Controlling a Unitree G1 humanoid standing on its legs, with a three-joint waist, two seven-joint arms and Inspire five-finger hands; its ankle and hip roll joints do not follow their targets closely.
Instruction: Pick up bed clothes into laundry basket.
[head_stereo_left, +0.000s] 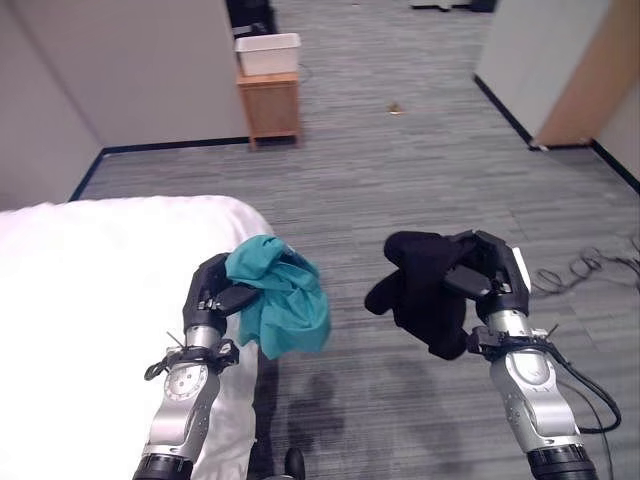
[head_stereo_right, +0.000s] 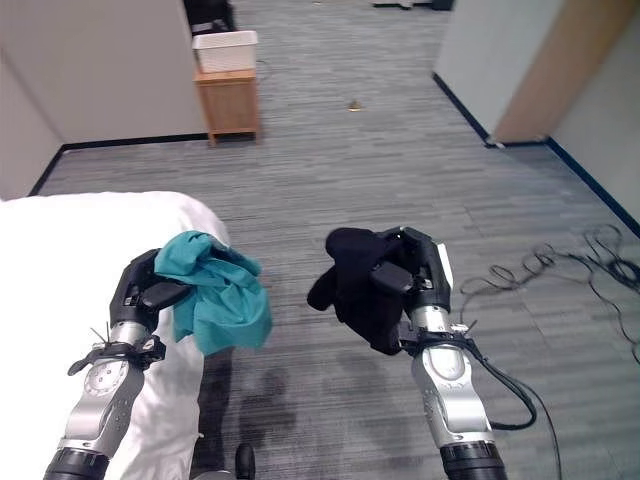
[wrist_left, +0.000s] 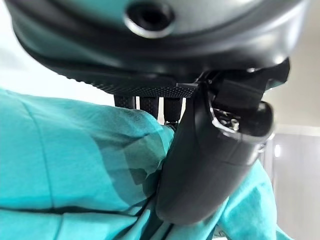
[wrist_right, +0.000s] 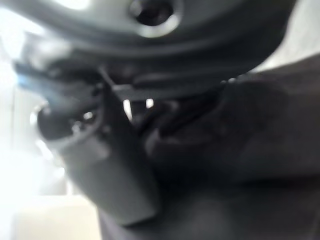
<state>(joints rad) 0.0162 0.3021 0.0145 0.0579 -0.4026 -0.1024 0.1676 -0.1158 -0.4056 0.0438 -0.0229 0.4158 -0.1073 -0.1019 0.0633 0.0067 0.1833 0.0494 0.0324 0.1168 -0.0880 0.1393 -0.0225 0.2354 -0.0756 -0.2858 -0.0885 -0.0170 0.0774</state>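
Dangling crumpled teal garment (head_stereo_left: 280, 300), black garment (head_stereo_left: 425, 285)

Mock bedroom: white bed (head_stereo_left: 90, 270), grey carpet (head_stereo_left: 400, 160), wooden nightstand (head_stereo_left: 270, 108)

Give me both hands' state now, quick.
Left hand: shut on the teal garment, held up beside the bed.
Right hand: shut on the black garment, held above the floor.

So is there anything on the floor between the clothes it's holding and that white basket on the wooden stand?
Nothing visible blocks it. The teal garment in the left hand and black garment in the right hand face open grey carpet up to the white basket.
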